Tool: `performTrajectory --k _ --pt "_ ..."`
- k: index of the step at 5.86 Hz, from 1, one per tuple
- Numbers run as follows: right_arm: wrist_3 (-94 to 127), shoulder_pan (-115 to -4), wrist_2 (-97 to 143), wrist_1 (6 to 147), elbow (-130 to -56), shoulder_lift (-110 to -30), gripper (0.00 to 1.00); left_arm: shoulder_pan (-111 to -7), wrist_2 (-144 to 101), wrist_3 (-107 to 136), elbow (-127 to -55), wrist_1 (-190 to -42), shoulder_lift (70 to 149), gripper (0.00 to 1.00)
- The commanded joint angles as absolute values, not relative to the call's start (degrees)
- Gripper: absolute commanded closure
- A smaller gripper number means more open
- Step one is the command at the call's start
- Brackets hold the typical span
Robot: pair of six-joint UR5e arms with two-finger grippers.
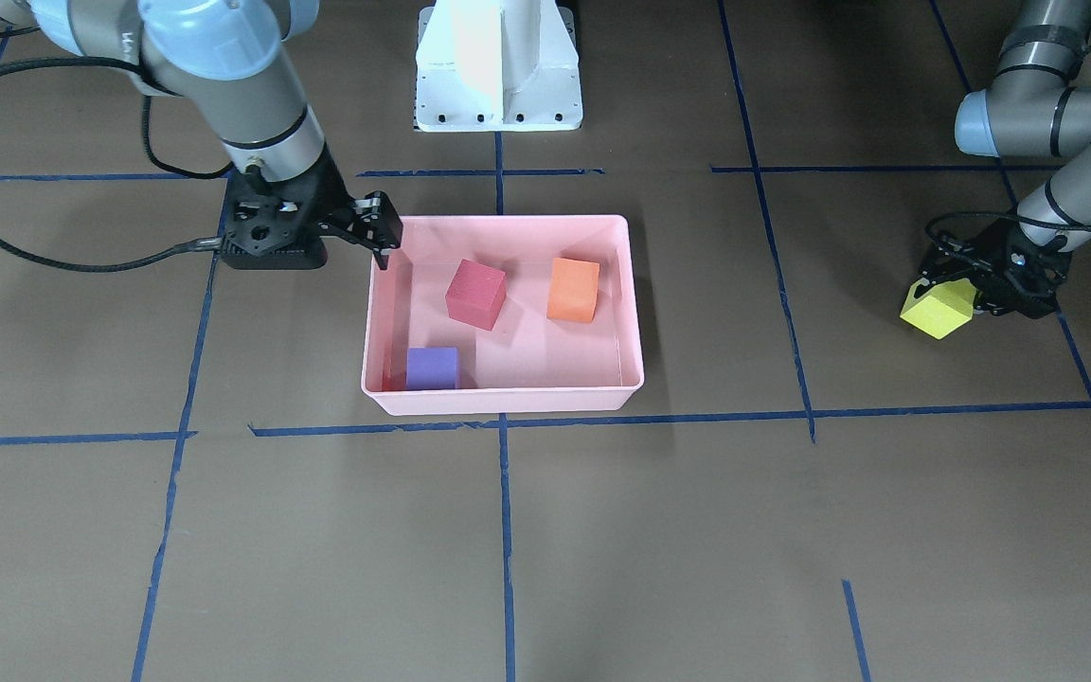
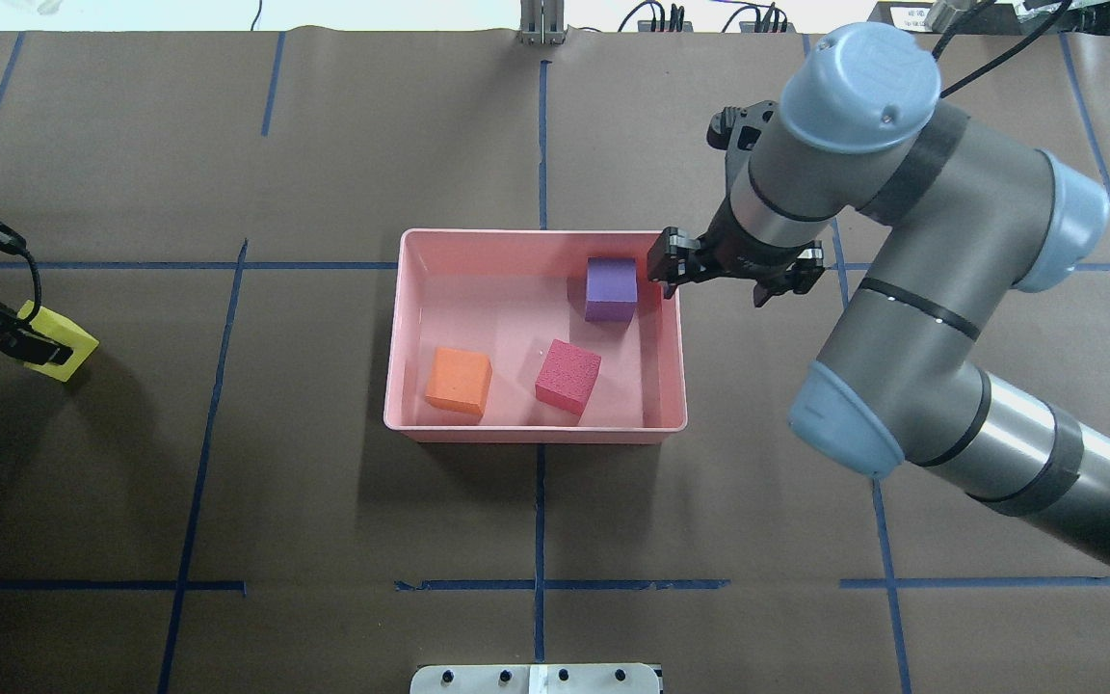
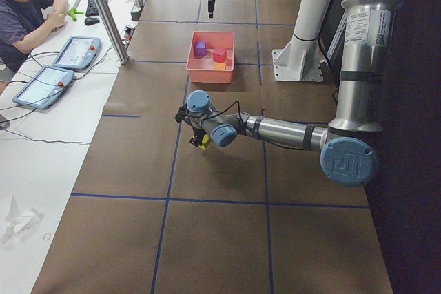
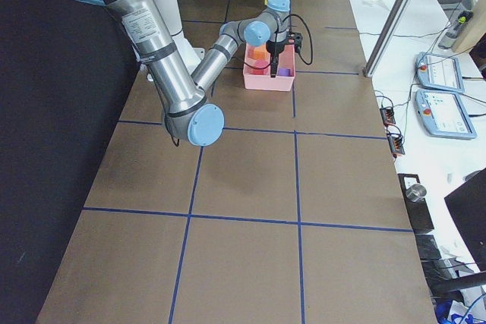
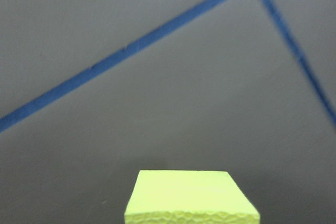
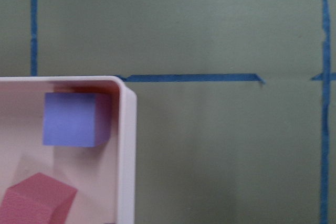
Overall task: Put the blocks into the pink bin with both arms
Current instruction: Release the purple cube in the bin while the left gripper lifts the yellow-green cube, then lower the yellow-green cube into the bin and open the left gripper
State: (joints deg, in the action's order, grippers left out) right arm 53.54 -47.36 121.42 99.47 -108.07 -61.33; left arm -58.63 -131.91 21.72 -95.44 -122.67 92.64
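The pink bin (image 1: 508, 403) sits mid-table and also shows in the overhead view (image 2: 536, 432). In it lie the red block (image 1: 476, 295), the orange block (image 1: 573, 290) and the purple block (image 1: 432, 368), which is in a corner. My right gripper (image 1: 382, 242) hovers over the bin's rim beside the purple block (image 2: 610, 288). Its fingers are wide apart and hold nothing. The right wrist view shows that corner's rim (image 6: 126, 150) and the purple block (image 6: 71, 119). My left gripper (image 2: 35, 337) is shut on the yellow-green block (image 1: 937, 310), far out to the side and just above the table.
The white pedestal base (image 1: 498, 66) stands behind the bin. Blue tape lines cross the brown table cover. In the left view a seated operator (image 3: 24, 5), two tablets and a metal pole (image 3: 103, 12) are beside the table's left edge.
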Motion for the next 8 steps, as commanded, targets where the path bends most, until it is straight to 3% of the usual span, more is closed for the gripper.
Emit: performTrajectory --k 1,3,6,7,8 --pt "36.0 -57.2 128.2 99.2 -108.1 -68.7 0.00 -58.4 -131.8 31.6 -101.7 -111.9 100.6 0.57" --pt "13.3 -66.7 130.8 99.1 -108.7 -79.6 0.00 -55.6 -131.5 43.4 -104.0 -100.5 113.2 0.57" --pt "-13.3 -81.0 133.2 99.1 -108.8 -93.6 0.00 -41.4 -118.3 60.6 -103.3 -89.5 127.8 0.57" --pt "-13.4 -81.3 133.2 99.1 -108.8 -94.2 0.00 -37.1 -113.6 66.5 -101.0 -89.1 131.4 0.46" --pt "-13.4 -81.3 133.2 99.1 -108.8 -94.7 0.00 -36.8 -112.8 66.8 -101.0 -89.0 131.5 0.00"
